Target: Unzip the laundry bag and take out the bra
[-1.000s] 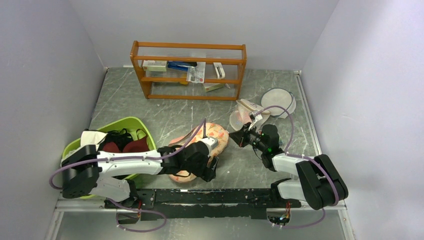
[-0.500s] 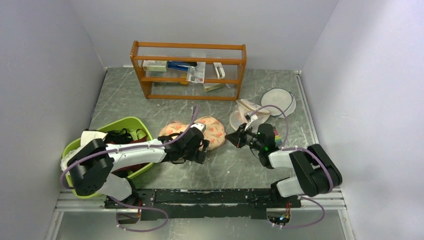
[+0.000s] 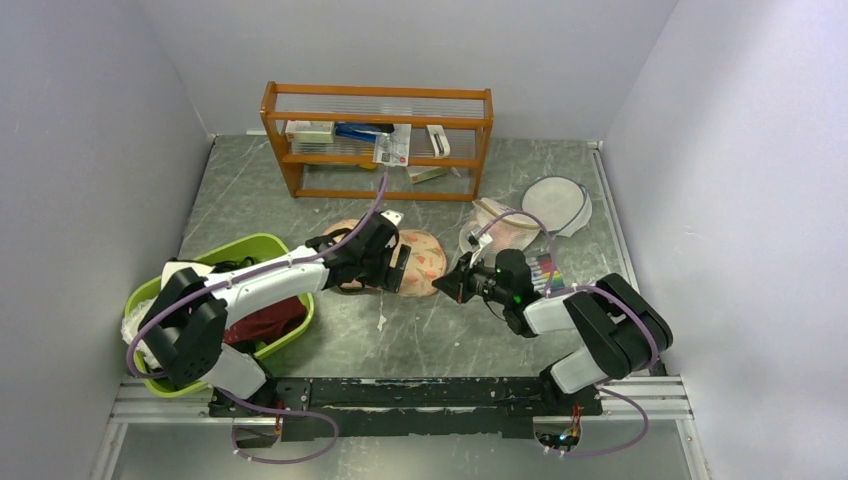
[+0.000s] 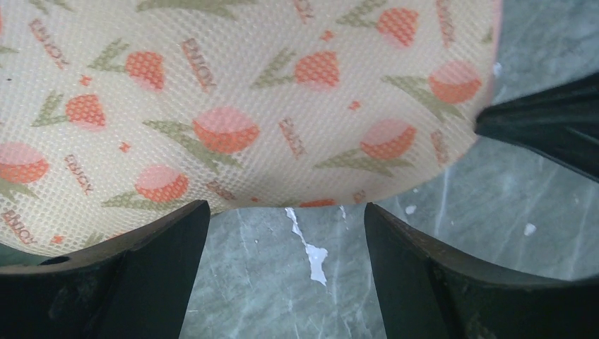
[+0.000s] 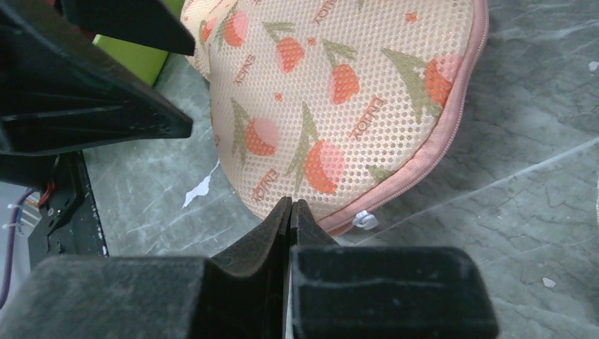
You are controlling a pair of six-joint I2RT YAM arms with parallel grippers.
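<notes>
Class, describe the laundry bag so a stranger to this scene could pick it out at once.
Start at the orange wooden shelf rack at the back of the grey marbled table. In front of it, mid-table, lies the laundry bag, a flat peach-pink mesh case with a pink zip edge. Its orange-red flower print separates it from the white mesh bags rightward and the lime-green tub leftward.

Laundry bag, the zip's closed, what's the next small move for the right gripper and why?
Probably open the right gripper and shift it slightly onto the white zip pull. Its jaws are shut at the laundry bag's rim, with the pull just beside them, ungripped. The left gripper is open at the bag's edge, so nothing holds the zip yet.
</notes>
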